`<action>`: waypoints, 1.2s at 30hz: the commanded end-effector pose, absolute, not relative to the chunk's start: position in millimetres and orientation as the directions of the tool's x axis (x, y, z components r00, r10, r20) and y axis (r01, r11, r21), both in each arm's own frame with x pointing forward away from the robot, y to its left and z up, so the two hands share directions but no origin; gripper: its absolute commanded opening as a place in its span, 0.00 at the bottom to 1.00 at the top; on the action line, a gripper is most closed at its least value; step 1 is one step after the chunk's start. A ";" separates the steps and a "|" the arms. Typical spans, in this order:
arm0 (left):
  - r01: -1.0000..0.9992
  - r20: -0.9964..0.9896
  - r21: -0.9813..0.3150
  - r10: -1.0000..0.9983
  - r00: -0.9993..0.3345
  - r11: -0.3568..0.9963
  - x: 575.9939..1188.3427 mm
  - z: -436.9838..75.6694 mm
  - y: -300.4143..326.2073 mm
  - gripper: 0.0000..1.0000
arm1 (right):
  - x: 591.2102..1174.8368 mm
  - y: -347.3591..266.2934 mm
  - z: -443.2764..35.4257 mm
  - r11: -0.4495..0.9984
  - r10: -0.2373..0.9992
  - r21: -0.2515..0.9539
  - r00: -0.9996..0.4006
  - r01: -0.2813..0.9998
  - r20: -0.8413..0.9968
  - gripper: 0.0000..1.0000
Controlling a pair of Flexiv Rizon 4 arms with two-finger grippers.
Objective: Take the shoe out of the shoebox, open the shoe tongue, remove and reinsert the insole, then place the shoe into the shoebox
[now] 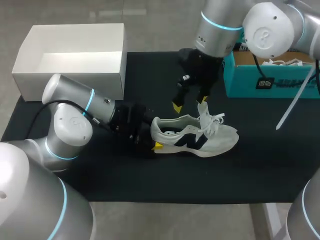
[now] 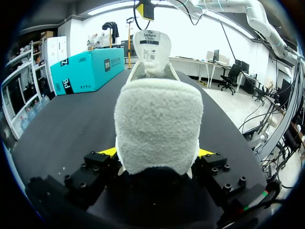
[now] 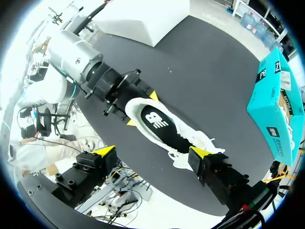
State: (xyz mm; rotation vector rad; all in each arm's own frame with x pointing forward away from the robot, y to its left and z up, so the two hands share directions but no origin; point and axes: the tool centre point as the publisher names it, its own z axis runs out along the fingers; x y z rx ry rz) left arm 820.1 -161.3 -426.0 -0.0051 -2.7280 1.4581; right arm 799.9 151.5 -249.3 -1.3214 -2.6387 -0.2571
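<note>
Head view has the shoe [image 1: 192, 134] on its sole on the mat [image 1: 150, 180], at 4 o'clock from the shoebox [image 1: 70, 82], its heel clamped by the left gripper [image 1: 154, 137]. The right gripper [image 1: 190, 101] hangs wide open at 12 o'clock over the raised tongue [image 1: 202, 109]. Lifting out the insole [image 3: 157, 119] seems next.

Off-white shoe [image 1: 195, 136] on a black bench [image 1: 150, 180]
We see its navy side mark and black insole [image 3: 159, 121], a white box [image 1: 85, 70], a teal box [image 1: 270, 80]; our left fingers [image 1: 158, 145] and right fingers [image 1: 176, 106] end in yellow.
</note>
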 end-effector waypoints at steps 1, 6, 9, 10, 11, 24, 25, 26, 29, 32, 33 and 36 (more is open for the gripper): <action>-0.020 0.041 -0.829 0.025 -0.999 0.559 820.8 -426.9 -161.2 0.00 | 804.9 157.7 -244.8 0.697 0.698 0.065 -0.697 0.714 0.164 1.00; -0.020 0.041 -0.829 0.025 -0.999 0.559 820.8 -426.9 -161.2 0.00 | 809.9 162.3 -236.6 0.871 0.490 0.016 -0.871 0.490 0.025 1.00; -0.020 0.041 -0.829 0.025 -0.999 0.559 820.8 -426.9 -161.2 0.00 | 810.1 164.1 -235.1 0.930 0.367 -0.031 -0.930 0.367 0.004 1.00; -0.020 0.041 -0.829 0.025 -0.999 0.559 820.8 -426.9 -161.2 0.00 | 810.2 165.1 -235.6 0.954 0.298 -0.035 -0.954 0.297 0.031 1.00; -0.020 0.041 -0.829 0.025 -0.999 0.559 820.8 -426.9 -161.2 0.00 | 809.9 165.5 -237.7 0.969 0.245 -0.055 -0.969 0.242 0.036 1.00; -0.020 0.041 -0.829 0.025 -0.999 0.559 820.8 -426.9 -161.2 0.00 | 809.9 165.5 -237.7 0.969 0.245 -0.055 -0.969 0.242 0.036 1.00; -0.020 0.041 -0.829 0.025 -0.999 0.559 820.8 -426.9 -161.2 0.00 | 809.9 165.5 -237.7 0.969 0.245 -0.055 -0.969 0.242 0.036 1.00; -0.020 0.041 -0.829 0.025 -0.999 0.559 820.8 -426.9 -161.2 0.00 | 809.9 165.5 -237.7 0.969 0.245 -0.055 -0.969 0.242 0.036 1.00; -0.020 0.041 -0.829 0.025 -0.999 0.559 820.8 -426.9 -161.2 0.00 | 811.4 166.0 -248.0 0.961 0.274 -0.040 -0.961 0.273 0.028 1.00; -0.020 0.041 -0.829 0.025 -0.999 0.559 820.8 -426.9 -161.2 0.00 | 810.5 164.9 -258.9 0.952 0.306 -0.021 -0.952 0.306 0.005 0.25; -0.020 0.041 -0.829 0.025 -0.999 0.559 820.8 -426.9 -161.2 0.00 | 810.0 163.7 -262.5 0.947 0.322 -0.020 -0.947 0.322 -0.004 0.00; -0.020 0.041 -0.829 0.025 -0.999 0.559 820.8 -426.9 -161.2 0.00 | 807.1 158.7 -270.5 0.934 0.358 -0.019 -0.934 0.358 -0.023 0.00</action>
